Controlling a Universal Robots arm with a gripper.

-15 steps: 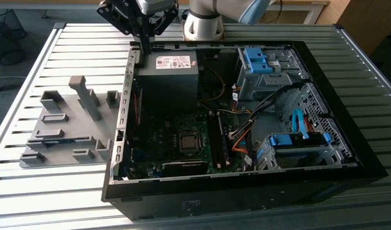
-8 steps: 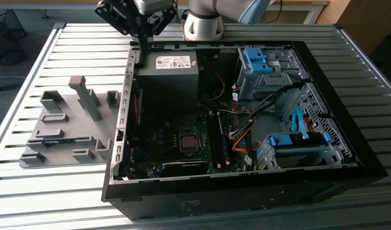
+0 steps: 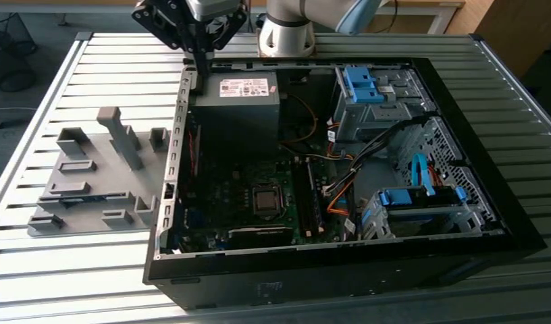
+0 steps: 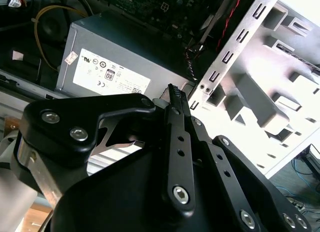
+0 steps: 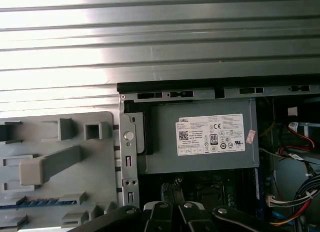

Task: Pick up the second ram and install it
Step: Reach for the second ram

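At the exterior view's left, a holder (image 3: 95,179) flanks the computer case (image 3: 348,270).

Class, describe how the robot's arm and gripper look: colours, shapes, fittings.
The arm is silver-grey and round, with a light blue joint cap. The gripper is black: flat linked bars joined by silver screws, ending in slim toothed fingers.

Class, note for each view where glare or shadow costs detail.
Exterior view: the case is shadowed inside. First wrist view: glare bleaches the slatted table. Second wrist view: the gray fixture is overexposed, the gripper dark in front.
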